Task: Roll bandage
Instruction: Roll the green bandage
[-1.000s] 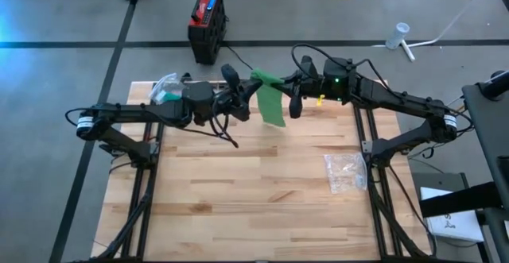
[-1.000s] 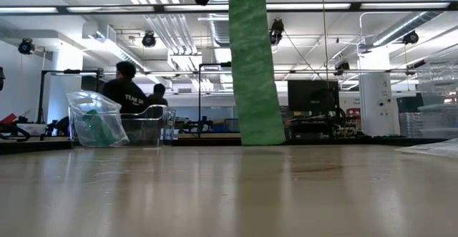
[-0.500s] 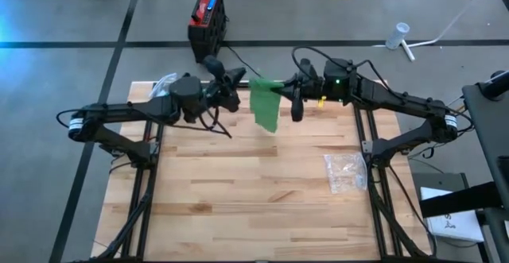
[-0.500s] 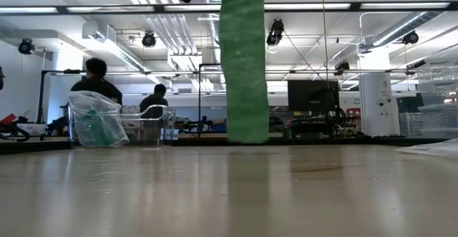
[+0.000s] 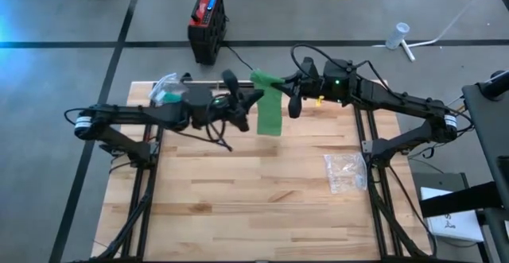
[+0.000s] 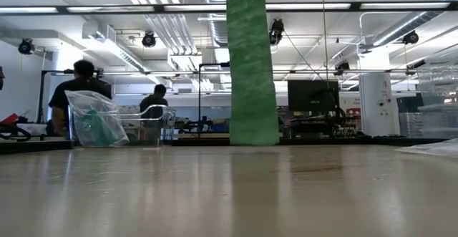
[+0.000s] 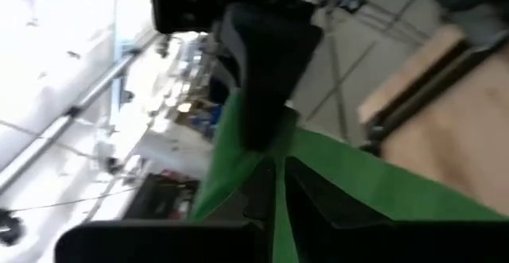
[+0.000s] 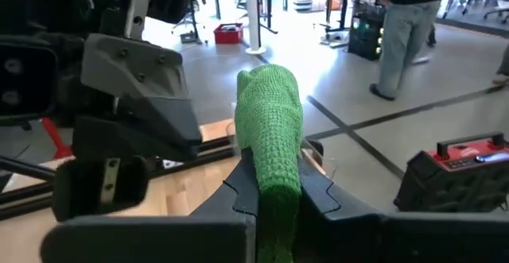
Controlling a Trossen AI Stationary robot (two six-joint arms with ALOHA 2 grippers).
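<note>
Spanning the scene, the desk (image 5: 262, 191) lies beneath a green bandage (image 5: 270, 108) hanging lengthwise above its far edge, probably kept taut for rolling. Right claw (image 5: 274, 82) pinches the bandage's top end; left claw (image 5: 253, 98) is shut beside its edge. Low view crops both claws off.
</note>
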